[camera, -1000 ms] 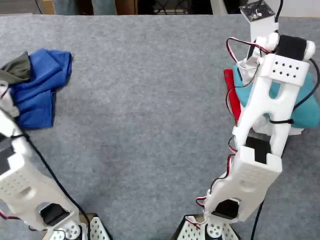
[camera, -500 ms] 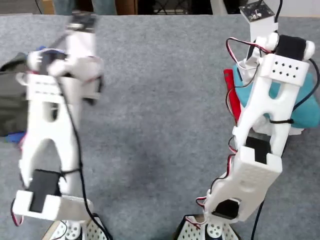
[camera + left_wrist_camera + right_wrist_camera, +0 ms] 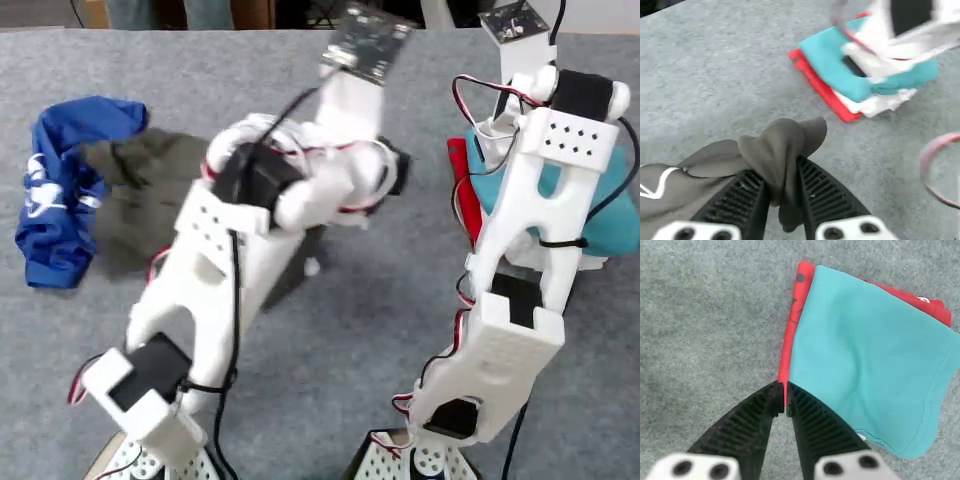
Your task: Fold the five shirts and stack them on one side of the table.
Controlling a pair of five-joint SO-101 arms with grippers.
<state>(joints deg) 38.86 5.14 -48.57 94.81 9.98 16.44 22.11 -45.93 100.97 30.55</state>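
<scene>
My left gripper [image 3: 782, 175] is shut on a bunched fold of the dark grey shirt [image 3: 775, 145], held above the grey table. In the high view that shirt [image 3: 150, 195] trails left from under the left arm [image 3: 260, 200] toward the crumpled blue shirt [image 3: 55, 210]. At the right lies a folded stack: teal shirt [image 3: 865, 355] on top, a white one [image 3: 875, 102] beneath, and the red shirt [image 3: 794, 315] at the bottom. My right gripper [image 3: 784, 390] is shut with nothing in it, above the stack's left edge.
The grey felt table [image 3: 380, 340] has free room at its middle and front. The right arm [image 3: 540, 200] stands over the stack and hides much of it in the high view. The far table edge [image 3: 250, 30] meets furniture behind.
The left arm swung from the left edge across to the middle, pulling the dark grey shirt off the blue one; the blue shirt shifted. The right arm stayed still.
</scene>
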